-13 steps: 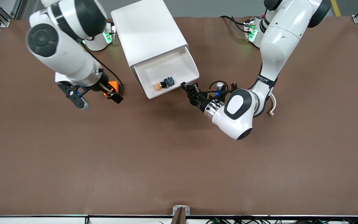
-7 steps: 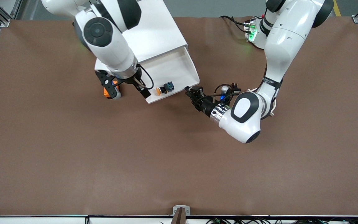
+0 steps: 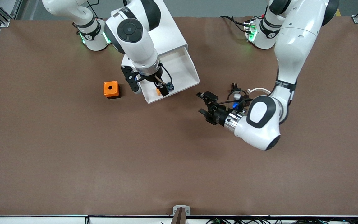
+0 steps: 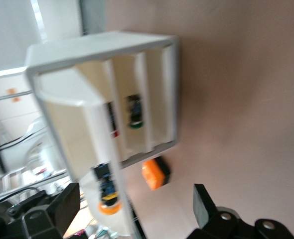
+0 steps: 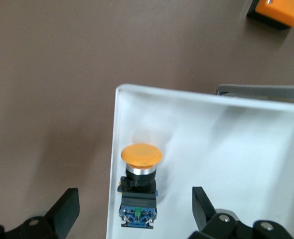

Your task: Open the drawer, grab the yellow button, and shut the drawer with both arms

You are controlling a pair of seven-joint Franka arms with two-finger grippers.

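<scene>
The top drawer [image 3: 183, 70] of the white cabinet [image 3: 148, 31] stands pulled out. The button [image 3: 170, 87] lies in it near the front lip, its orange cap toward the right arm's end. My right gripper [image 3: 149, 88] hangs open over that corner of the drawer. In the right wrist view the button [image 5: 138, 191] lies between the open fingers [image 5: 65, 209] without touching them, on the drawer floor [image 5: 221, 149]. My left gripper [image 3: 203, 103] is open and empty over the table, apart from the drawer's lip. The left wrist view shows the drawer [image 4: 94, 149] and button [image 4: 107, 191] from the front.
An orange square box with a round hole [image 3: 110, 89] sits on the table beside the drawer, toward the right arm's end; it also shows in the right wrist view [image 5: 281, 12] and the left wrist view [image 4: 154, 174]. A lower drawer holds a small black part [image 4: 134, 112].
My right arm swung from above the orange box to over the open drawer, its gripper now above the button. My left gripper drew back from the drawer's lip toward the front camera.
</scene>
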